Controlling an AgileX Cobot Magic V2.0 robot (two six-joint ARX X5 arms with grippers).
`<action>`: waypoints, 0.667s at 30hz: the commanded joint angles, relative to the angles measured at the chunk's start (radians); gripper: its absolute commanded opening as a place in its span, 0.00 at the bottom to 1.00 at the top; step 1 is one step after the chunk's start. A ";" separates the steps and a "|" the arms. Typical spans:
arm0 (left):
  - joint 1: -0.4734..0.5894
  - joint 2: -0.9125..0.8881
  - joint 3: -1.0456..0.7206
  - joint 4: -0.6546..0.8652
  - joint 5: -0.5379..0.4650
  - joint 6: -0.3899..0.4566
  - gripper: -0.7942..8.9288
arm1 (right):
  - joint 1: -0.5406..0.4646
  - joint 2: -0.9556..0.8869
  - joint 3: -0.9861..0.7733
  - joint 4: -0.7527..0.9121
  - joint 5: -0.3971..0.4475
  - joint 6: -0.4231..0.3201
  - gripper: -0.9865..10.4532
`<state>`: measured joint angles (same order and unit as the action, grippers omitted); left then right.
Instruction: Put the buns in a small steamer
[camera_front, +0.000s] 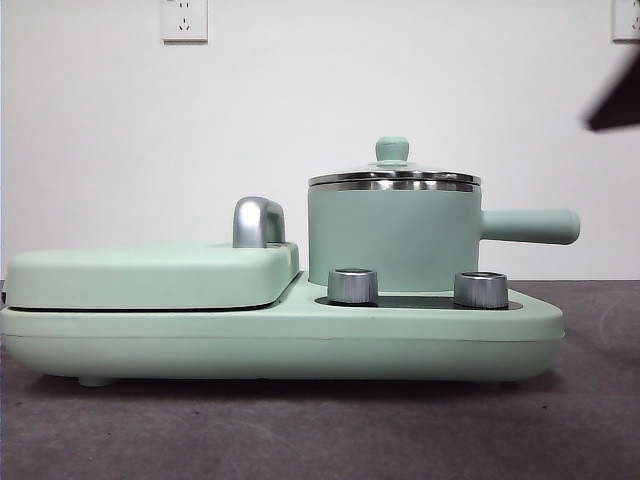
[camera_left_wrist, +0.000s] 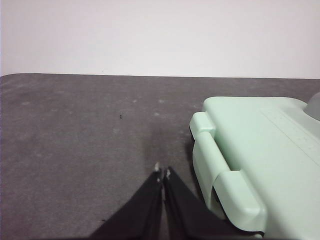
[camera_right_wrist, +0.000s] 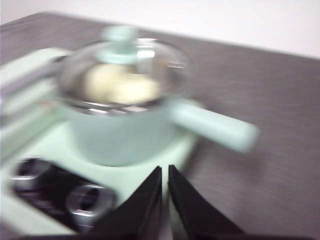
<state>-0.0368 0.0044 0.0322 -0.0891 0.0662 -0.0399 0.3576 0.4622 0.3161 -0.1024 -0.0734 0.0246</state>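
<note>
I count one small steamer (camera_front: 390, 238), fitted with one glass lid (camera_front: 394, 177), one green knob (camera_front: 392, 150) and one straight side handle (camera_front: 530, 226), and through the lid in my right wrist view I see a pale mass of buns (camera_right_wrist: 119, 85) too blurred to count. The cooker base (camera_front: 280, 335) is one unit carrying two metal dials (camera_front: 353, 285) and one flat griddle lid (camera_front: 150, 275) with one chrome handle (camera_front: 258, 221). I have two grippers, the left gripper (camera_left_wrist: 162, 172) and the right gripper (camera_right_wrist: 165, 172), and the wall holds two sockets (camera_front: 184, 20).
</note>
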 joint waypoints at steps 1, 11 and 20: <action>0.000 0.000 -0.019 0.007 0.001 0.012 0.09 | -0.107 -0.156 -0.111 0.031 0.003 -0.055 0.10; 0.000 0.000 -0.019 0.007 0.001 0.012 0.09 | -0.254 -0.460 -0.306 0.036 0.000 -0.058 0.10; 0.000 0.000 -0.019 0.007 0.001 0.012 0.09 | -0.257 -0.459 -0.304 0.023 0.022 -0.058 0.10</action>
<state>-0.0368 0.0044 0.0322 -0.0895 0.0662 -0.0399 0.1005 0.0044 0.0162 -0.0914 -0.0513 -0.0296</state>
